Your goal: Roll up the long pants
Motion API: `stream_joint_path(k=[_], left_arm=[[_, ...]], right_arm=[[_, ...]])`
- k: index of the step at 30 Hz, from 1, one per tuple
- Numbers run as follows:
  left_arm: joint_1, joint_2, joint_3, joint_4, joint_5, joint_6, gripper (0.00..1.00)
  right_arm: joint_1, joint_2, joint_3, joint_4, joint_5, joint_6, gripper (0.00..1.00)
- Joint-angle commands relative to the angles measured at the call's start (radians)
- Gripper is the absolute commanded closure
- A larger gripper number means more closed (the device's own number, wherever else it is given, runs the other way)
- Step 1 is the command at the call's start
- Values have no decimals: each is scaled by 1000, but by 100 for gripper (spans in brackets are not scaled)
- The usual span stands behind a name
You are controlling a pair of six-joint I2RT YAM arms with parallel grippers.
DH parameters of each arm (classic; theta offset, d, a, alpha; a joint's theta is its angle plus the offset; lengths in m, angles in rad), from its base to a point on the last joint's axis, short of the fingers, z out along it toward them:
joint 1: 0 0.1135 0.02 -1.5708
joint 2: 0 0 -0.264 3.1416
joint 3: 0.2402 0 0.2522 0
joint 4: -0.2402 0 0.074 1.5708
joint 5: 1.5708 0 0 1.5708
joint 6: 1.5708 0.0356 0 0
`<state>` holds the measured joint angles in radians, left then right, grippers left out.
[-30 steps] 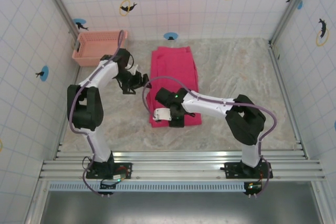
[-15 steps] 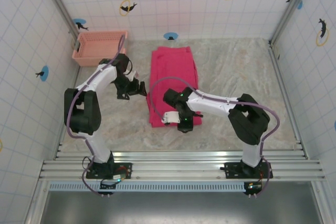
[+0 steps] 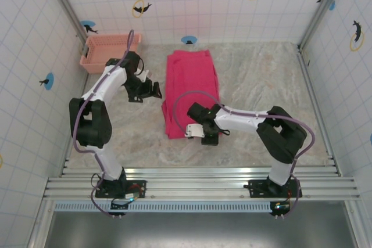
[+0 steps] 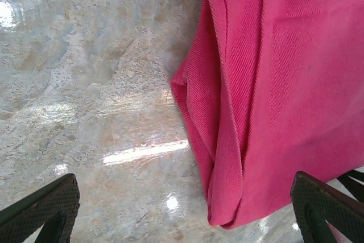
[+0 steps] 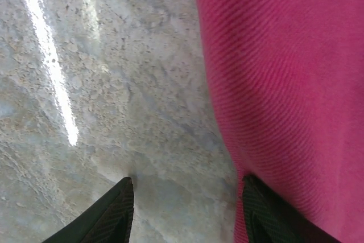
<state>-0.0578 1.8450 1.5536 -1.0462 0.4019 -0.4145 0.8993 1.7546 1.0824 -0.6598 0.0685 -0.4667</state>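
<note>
The long pants [image 3: 189,79] lie as a long magenta strip down the middle of the table, folded lengthwise. My left gripper [image 3: 156,89] hovers open just left of the strip's left edge. In the left wrist view its fingers [image 4: 44,209] stand wide apart, with a folded corner of the pants [image 4: 256,112] between them at the right. My right gripper [image 3: 209,137] is low at the strip's near right end. In the right wrist view it is open [image 5: 185,214], the right finger [image 5: 273,214] at the edge of the pants [image 5: 290,83] and bare table between the tips.
A pale salmon-pink slotted basket [image 3: 107,50] stands at the back left corner near the wall. Marbled tabletop [image 3: 267,79] stretches to the right of the pants. Tiled walls close in three sides; a metal rail [image 3: 197,173] runs along the near edge.
My right gripper has slid from on top of the pants' near end toward the near right edge. My left gripper has drawn back a little toward the far left.
</note>
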Motion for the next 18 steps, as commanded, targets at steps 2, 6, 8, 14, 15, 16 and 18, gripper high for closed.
stream_joint_path(k=[2, 6, 8, 14, 15, 16, 18], left_arm=[[5, 9, 30, -49, -4, 27, 2], [5, 7, 14, -31, 13, 15, 2], [4, -1, 1, -5, 31, 9, 3], [6, 5, 6, 19, 74, -10, 3], [4, 11, 13, 11, 77, -6, 2], [6, 15, 17, 8, 78, -3, 3], [6, 18, 18, 4, 81, 0, 2]], right_arm=[[9, -138, -24, 31, 46, -9, 46], [13, -179, -27, 31, 87, -25, 46], [7, -169, -34, 50, 83, -41, 44], [-15, -49, -4, 44, 45, -3, 44], [-14, -35, -7, 50, 43, -1, 44], [-10, -32, -18, 71, 55, 0, 44], [-12, -25, -37, 114, 56, -7, 43]])
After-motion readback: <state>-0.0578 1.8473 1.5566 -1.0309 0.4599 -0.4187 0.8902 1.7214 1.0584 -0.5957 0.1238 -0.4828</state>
